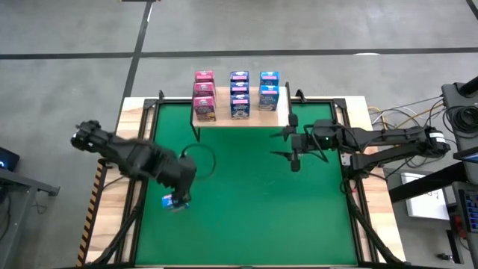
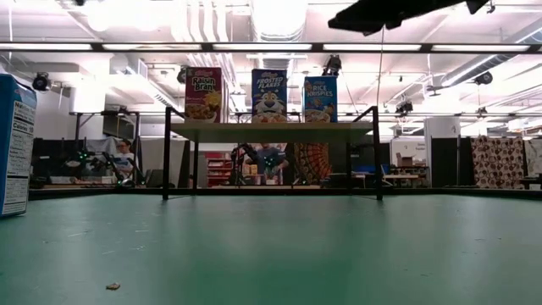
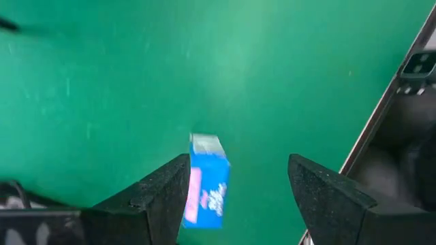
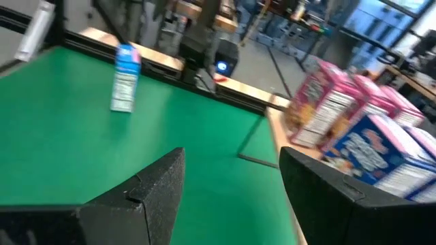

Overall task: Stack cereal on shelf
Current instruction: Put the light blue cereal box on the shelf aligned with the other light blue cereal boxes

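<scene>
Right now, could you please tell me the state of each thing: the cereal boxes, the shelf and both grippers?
Small blue cereal box: upright on the green mat, not on the shelf.
Pink and blue cereal boxes: upright in three rows on the shelf.
Light-wood shelf on black legs: standing, loaded, some bare plank.
Left gripper: open, above the blue box, not gripping.
Right gripper: open, empty, beside the shelf.

Pink cereal boxes [image 1: 204, 96] and blue cereal boxes [image 1: 254, 93]; light-wood shelf [image 1: 243, 119]; green mat [image 1: 246, 202].

The lone blue cereal box [image 2: 15, 146] is cut off at the low view's left edge.
</scene>
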